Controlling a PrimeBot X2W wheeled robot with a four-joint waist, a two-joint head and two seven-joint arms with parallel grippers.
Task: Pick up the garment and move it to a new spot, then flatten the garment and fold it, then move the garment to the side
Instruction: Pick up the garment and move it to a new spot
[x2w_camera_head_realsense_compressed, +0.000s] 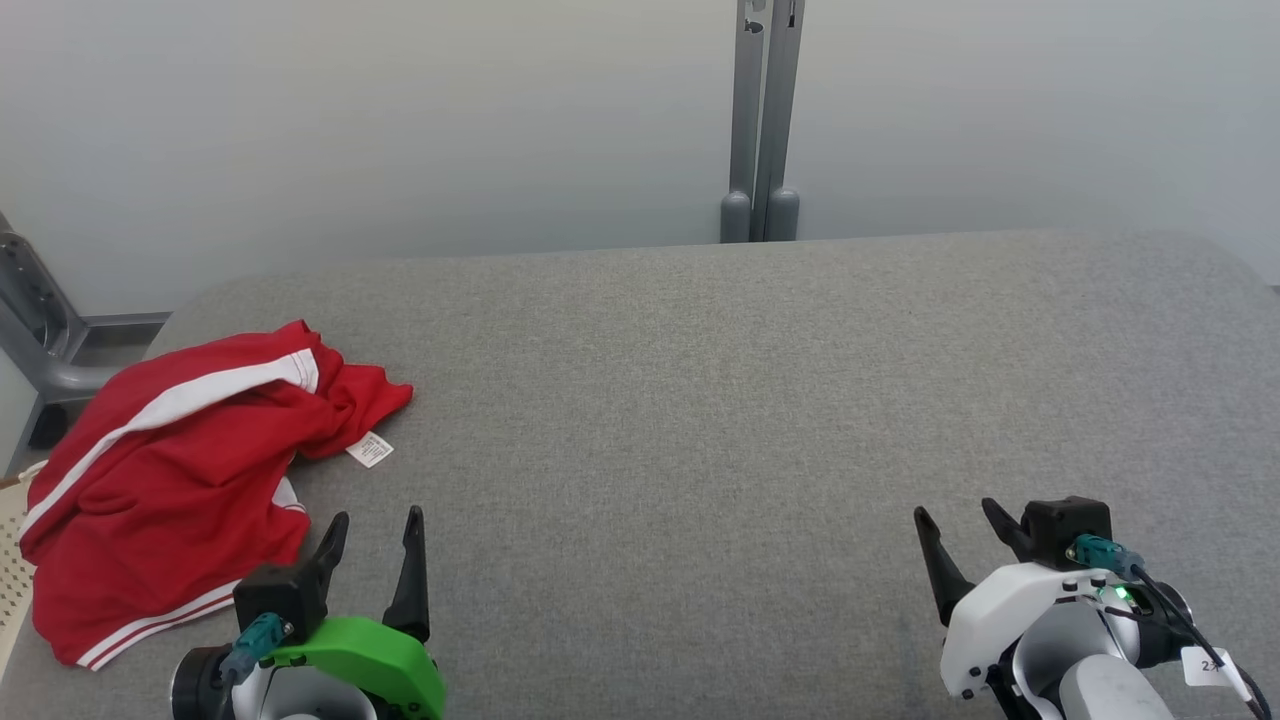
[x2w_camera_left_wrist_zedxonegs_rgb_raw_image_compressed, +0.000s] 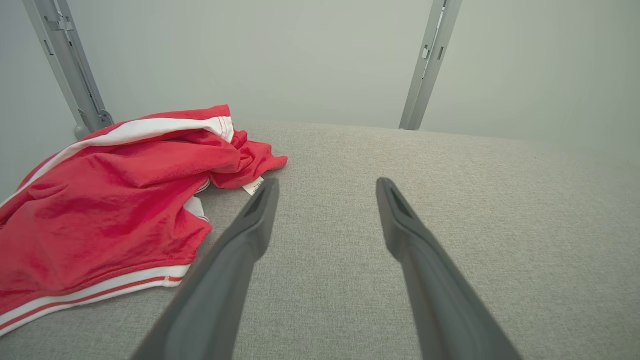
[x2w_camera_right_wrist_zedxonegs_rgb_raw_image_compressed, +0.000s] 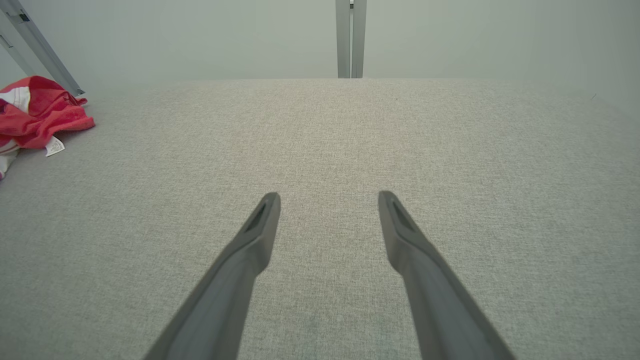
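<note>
head view: left gripper (x2w_camera_head_realsense_compressed: 377, 516) low (agape)

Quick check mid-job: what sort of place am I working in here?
Probably a lab test station, not a home: a grey fabric-covered table, bare metal frame posts against a plain pale wall, and one red garment.

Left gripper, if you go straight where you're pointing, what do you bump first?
Probably nothing: ahead of the left gripper is bare grey table. The red garment lies off to its left; its white tag might get brushed, depth unclear.
</note>
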